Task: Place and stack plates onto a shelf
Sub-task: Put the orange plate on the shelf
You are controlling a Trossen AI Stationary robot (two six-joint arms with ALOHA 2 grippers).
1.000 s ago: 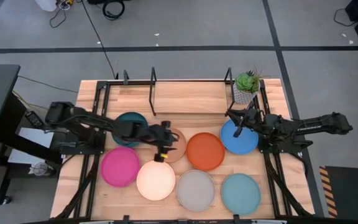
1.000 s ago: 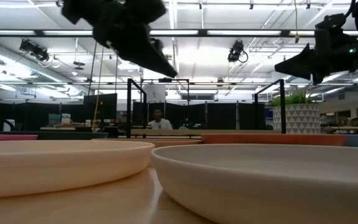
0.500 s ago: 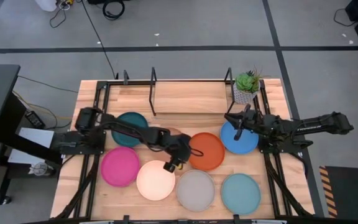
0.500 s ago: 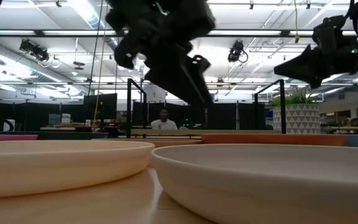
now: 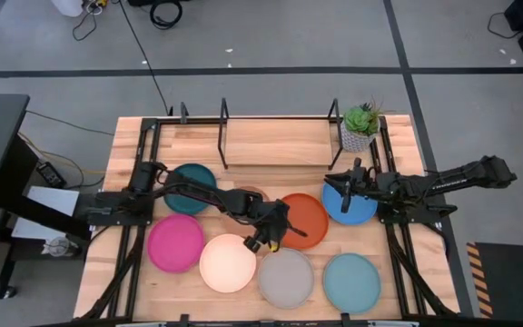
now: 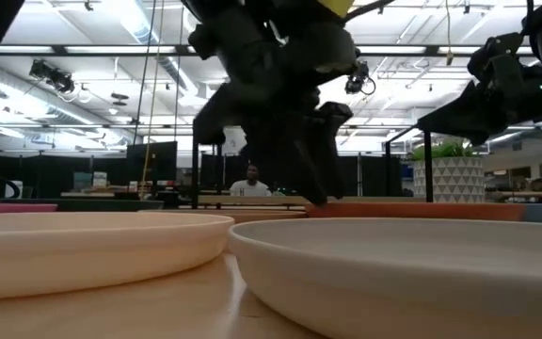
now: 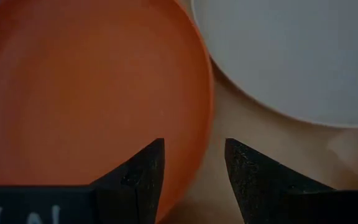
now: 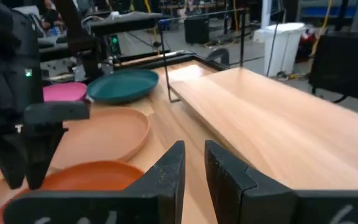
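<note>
Eight plates lie flat on the table: dark teal (image 5: 192,186), tan (image 5: 254,202) partly under my left arm, orange (image 5: 305,221), blue (image 5: 352,204), magenta (image 5: 175,242), cream (image 5: 228,263), grey (image 5: 286,277), light teal (image 5: 351,282). My left gripper (image 5: 274,232) is open and low at the orange plate's near-left rim (image 7: 205,118); one finger (image 7: 143,171) stands over the plate's inside, the other (image 7: 247,174) outside it. My right gripper (image 5: 344,182) hovers above the blue plate's far-left edge, fingers narrowly open (image 8: 194,167). The shelf (image 5: 271,141) stands bare at the far edge. My left gripper straddles the orange plate's near-left rim (image 7: 201,155) from above, slanting down, one finger inside and one outside. I cannot tell whether either finger touches the plate. The plate lies flat on the table.
A small potted plant (image 5: 361,127) stands at the shelf's right end, just beyond my right gripper. The grey plate (image 7: 291,56) lies close beside the orange plate's rim. The cream plate (image 6: 83,247) and grey plate (image 6: 403,273) line the near edge. A person (image 6: 249,184) sits far behind.
My left gripper has swept from above the tan plate toward the table's right and near edge, and has come down to the orange plate's near-left rim. My right gripper has stayed almost where it was above the blue plate. No plate has moved.
</note>
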